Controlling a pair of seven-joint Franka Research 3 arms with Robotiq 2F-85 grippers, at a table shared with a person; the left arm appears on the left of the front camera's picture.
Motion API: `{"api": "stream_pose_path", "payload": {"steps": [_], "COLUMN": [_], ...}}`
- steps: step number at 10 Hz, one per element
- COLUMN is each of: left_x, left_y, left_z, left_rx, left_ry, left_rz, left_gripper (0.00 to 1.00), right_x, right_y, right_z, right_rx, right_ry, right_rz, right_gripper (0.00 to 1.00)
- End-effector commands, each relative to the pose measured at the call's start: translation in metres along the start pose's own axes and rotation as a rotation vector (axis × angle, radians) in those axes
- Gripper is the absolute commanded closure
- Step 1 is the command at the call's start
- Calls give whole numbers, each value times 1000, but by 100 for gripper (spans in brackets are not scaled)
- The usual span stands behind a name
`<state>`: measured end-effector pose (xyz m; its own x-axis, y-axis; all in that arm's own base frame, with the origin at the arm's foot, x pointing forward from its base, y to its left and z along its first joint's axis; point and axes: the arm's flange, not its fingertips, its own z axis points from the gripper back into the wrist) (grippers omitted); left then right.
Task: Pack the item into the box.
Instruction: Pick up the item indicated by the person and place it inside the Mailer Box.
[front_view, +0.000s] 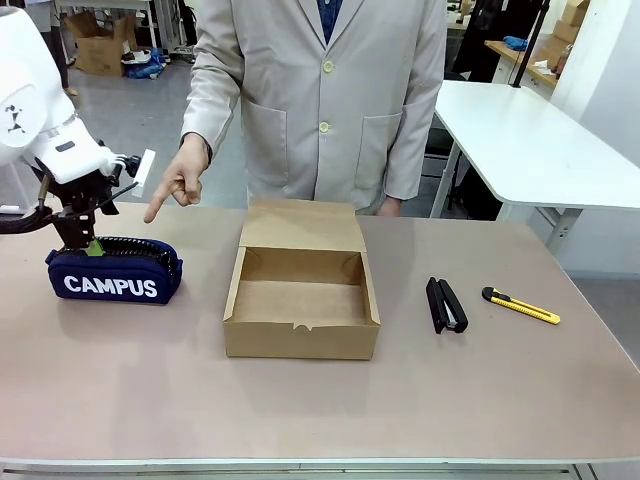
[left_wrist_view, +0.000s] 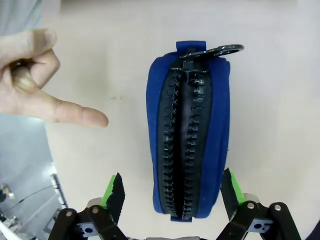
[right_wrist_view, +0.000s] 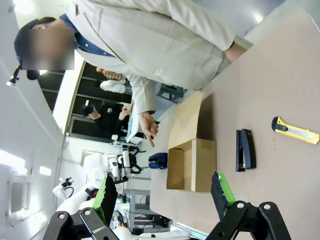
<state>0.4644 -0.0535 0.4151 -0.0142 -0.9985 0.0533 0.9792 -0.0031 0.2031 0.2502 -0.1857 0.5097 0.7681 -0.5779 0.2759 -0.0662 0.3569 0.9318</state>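
The soft navy-blue fabric zip pouch (front_view: 113, 272) lies on the pale brown worktop (front_view: 300, 410) at the robot's left. It is well apart from the shallow brown cardboard box (front_view: 300, 340), which stands open in the middle with its lid flap tilted back. The front view gives the pouch's white CAMPUS lettering. The left wrist view gives its top instead: a black zip running its length, with a metal ring pull at the far end.

There the left tool (left_wrist_view: 171, 192) is released, its green pads on either side of the pouch's near end. One pad is clear of the fabric; the other may be touching it, though I cannot tell.

A person's hand (front_view: 178, 180) points an index finger down just beside the pouch.

The right tool (right_wrist_view: 164, 192) is released too, grasping nothing. Its view looks across a black stapler (right_wrist_view: 245, 149) and a yellow utility knife (right_wrist_view: 295, 131), which lie to the right of the box.
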Motion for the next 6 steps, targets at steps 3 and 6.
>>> {"api": "stream_pose_path", "payload": {"steps": [3,6], "left_x": [3,7], "left_y": [14,18], "left_z": [-30,-58], "left_rx": [-101,-161], "left_ry": [-41,-12], "left_rz": [-46,-35], "left_gripper": [0,0], "right_x": [3,3], "right_y": [2,2], "right_z": [-1,-1], "right_rx": [20,20], "right_ry": [-7,-7], "right_rz": [26,26], "right_gripper": [0,0]}}
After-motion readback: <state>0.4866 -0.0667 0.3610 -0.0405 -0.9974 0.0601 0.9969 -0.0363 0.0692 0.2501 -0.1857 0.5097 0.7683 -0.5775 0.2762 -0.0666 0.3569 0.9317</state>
